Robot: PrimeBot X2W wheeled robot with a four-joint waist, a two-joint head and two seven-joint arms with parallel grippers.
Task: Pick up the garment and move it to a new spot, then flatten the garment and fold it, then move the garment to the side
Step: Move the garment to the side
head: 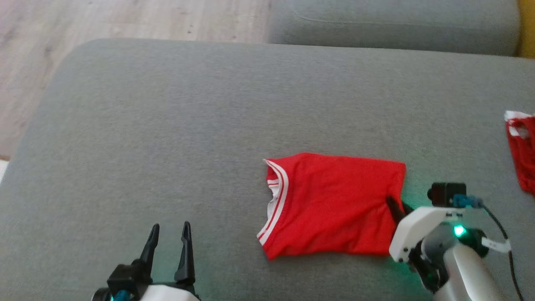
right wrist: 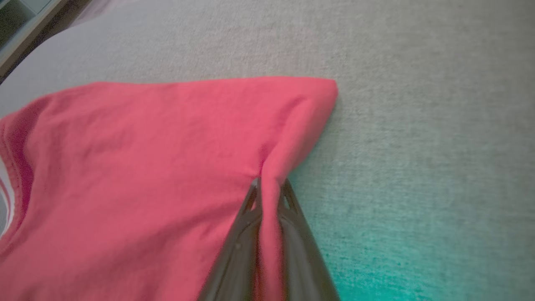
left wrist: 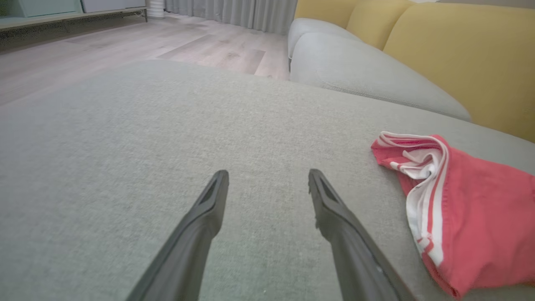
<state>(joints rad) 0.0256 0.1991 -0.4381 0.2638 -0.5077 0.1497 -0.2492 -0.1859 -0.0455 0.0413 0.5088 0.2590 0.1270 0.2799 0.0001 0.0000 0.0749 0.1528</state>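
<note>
Red fabric with a white striped band (head: 279, 196) identifies the garment (head: 330, 205). It lies folded into a rough rectangle on the grey sofa cushion (head: 167, 125), right of centre in the head view. The striped band runs down the garment's left edge.

1. Right gripper (right wrist: 269, 186): the two fingers are pressed together on a raised pinch of red cloth at the garment's right edge, below its far right corner. In the right wrist view the cloth stands up as a narrow ridge between the fingers. The rest of the garment lies flat on the cushion to the left.
2. Left gripper (head: 171, 225): my fingers stand wide apart and hold nothing. In the head view they are at the lower left, pointing up the picture, well apart from the garment. In the left wrist view the striped edge lies off to the right of them.
3. Surroundings: a second piece of red cloth (head: 520, 150) with white trim lies at the right edge of the cushion, apart from the garment. A second grey cushion (head: 393, 25) sits beyond, with yellow back cushions (left wrist: 459, 54) behind it. A wooden floor (head: 125, 21) lies past the cushion's far left corner.
4. Indicator: a green light (head: 459, 230) glows on my right wrist and tints the cushion beside it.
</note>
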